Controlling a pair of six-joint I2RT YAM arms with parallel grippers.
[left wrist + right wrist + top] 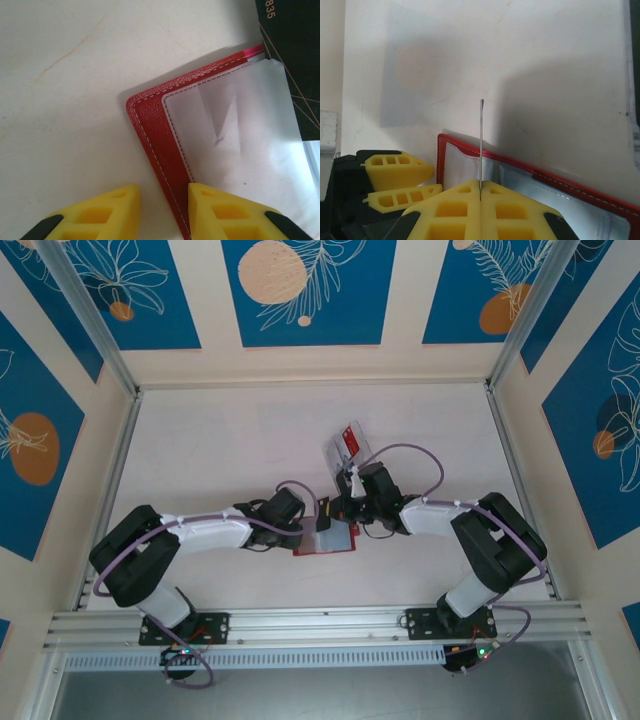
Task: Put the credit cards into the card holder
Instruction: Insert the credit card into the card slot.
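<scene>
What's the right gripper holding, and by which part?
A thin dark plastic card, seen edge-on, pinched at its lower end between the right gripper's shut fingers.

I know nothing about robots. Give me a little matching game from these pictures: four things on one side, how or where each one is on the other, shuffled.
1. left gripper
2. right gripper
3. card holder
4. tray

a. lies open on the table
b. shut on a thin card
c. farther back than both grippers
d. jaws apart, astride the holder's red edge

Pairs: 1-d, 2-b, 3-a, 4-c
</scene>
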